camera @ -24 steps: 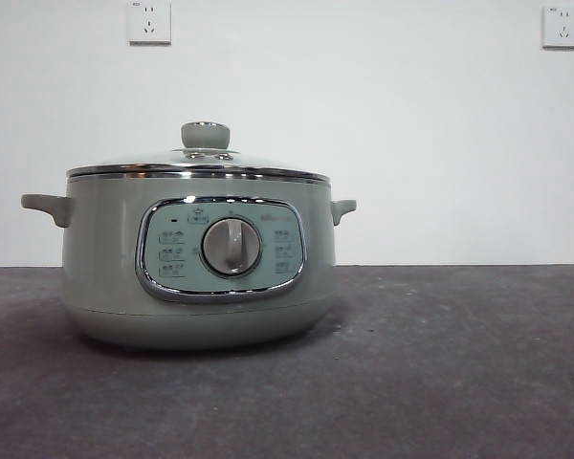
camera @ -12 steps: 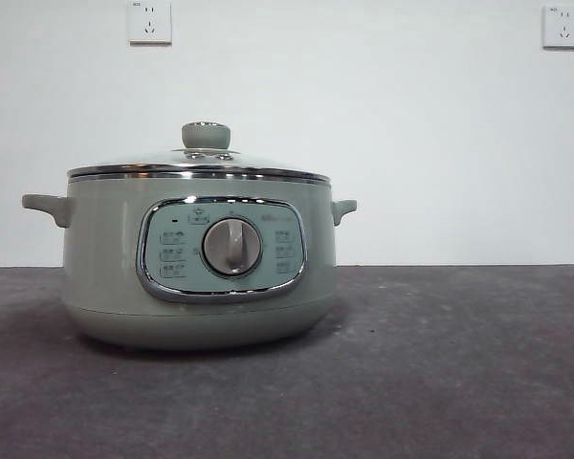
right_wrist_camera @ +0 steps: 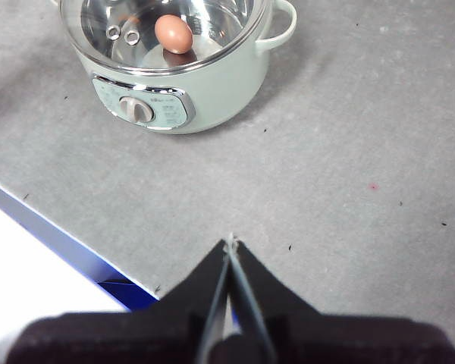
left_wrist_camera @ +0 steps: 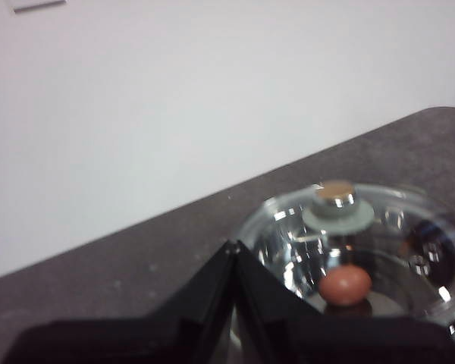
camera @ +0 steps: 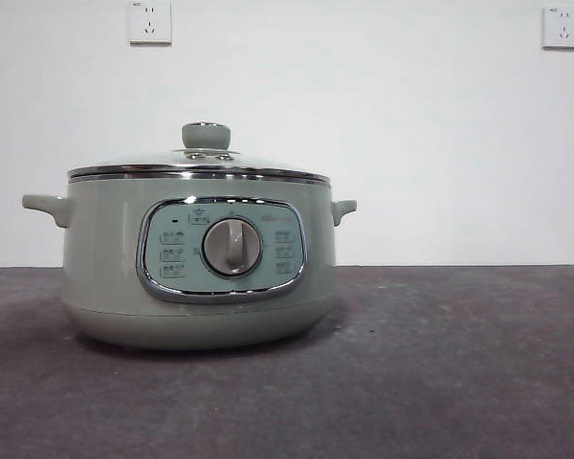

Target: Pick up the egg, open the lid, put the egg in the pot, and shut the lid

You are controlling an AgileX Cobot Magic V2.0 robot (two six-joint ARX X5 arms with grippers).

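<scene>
Reddish-brown egg lies inside the pot under the glass lid; left gripper well apart from it, right gripper too, both pinched closed, empty.

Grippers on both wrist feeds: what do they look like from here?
Both look alike. The left gripper and right gripper each show two matte black jaws, broad at the base and tapering to a sharp wedge tip. No cables, markings or labels show, and the front view shows neither arm.

Front camera level and near; 2 wrist cameras overlook the pot
</scene>
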